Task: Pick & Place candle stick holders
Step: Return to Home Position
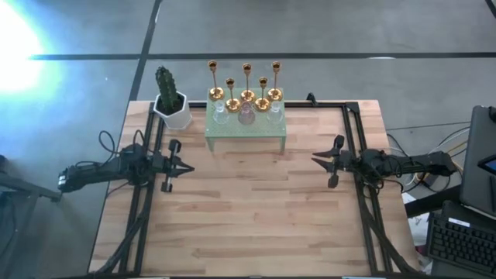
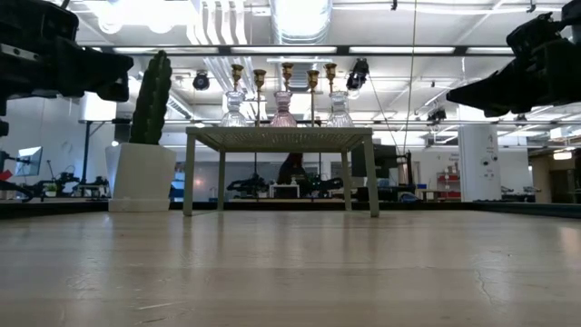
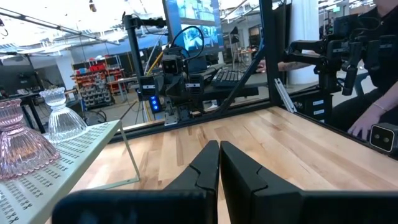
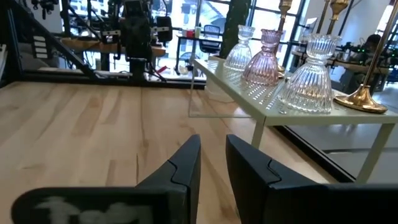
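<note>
all the candle stick holders (image 1: 246, 99) are standing on top of the green stand (image 1: 245, 133), which is sitting at the far edge of the table (image 1: 256, 217), just beside the cactus (image 1: 165, 81) in its white pot. the gold ones are lining up along the back, five as far as i'm counting. three glass ones are sitting in front of them, a pink glass holder (image 1: 246, 116) in the middle with a clear one on either side. every stem is pointing straight up; nothing is leaning or lying over.

the left gripper (image 1: 188, 168) is hanging over the table on its own side, fingers pressed together with nothing between them. the right gripper (image 1: 315, 158) is hanging opposite, its fingers parted just a crack, also carrying nothing. the two are pointing inward at each other across the wood, and the stand is lying beyond and between them, toward the far edge. neither is clearly nearer: the left one is sitting off the cactus end of the stand, the right one off the other end.

to my eye the placing is finished and the arms are only needing to settle at rest, clear of those upright stems.

the gold is looking polished and bright, with round domed bases under slim stems of differing heights. the glass is ribbed, flaring to a wide foot.
</note>
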Tool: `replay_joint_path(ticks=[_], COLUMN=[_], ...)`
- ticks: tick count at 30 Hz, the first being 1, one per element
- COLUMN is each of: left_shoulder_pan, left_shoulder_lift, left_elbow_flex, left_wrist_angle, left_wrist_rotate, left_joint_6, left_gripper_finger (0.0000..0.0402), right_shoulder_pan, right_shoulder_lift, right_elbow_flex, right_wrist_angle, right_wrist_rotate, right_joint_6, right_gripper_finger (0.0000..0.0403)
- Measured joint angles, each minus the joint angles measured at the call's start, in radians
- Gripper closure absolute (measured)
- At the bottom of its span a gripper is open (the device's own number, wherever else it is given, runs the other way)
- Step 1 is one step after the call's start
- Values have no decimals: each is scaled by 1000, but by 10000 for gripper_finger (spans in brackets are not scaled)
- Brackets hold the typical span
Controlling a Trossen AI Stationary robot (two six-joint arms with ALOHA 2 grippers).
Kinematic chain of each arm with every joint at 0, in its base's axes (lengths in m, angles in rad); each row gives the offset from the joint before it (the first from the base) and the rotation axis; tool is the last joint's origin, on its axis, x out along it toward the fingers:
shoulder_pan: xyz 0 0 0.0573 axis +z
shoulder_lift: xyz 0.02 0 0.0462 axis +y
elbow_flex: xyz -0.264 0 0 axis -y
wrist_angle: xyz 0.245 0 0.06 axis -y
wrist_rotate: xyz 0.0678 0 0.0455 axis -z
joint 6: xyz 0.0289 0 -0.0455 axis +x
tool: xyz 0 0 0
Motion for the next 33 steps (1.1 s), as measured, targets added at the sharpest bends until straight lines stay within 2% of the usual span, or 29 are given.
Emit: replay_joint_path(ticks=[14, 28, 33], left_shoulder_pan=[0, 0, 0], left_shoulder_lift=[0, 0, 0], left_elbow_flex=[0, 0, 0], left_wrist_angle=[2, 2, 2], left_wrist_rotate=[0, 0, 0], left_joint_6=[0, 0, 0], left_gripper_finger=[383, 383, 383], right_shoulder_pan=[0, 0, 0], right_shoulder_lift=[0, 0, 0], right_elbow_flex=[0, 0, 0], right_wrist_angle=[0, 0, 0], right_wrist_rotate=[0, 0, 0], right_joint_6=[2, 0, 0], right_gripper_finger=[311, 335, 330])
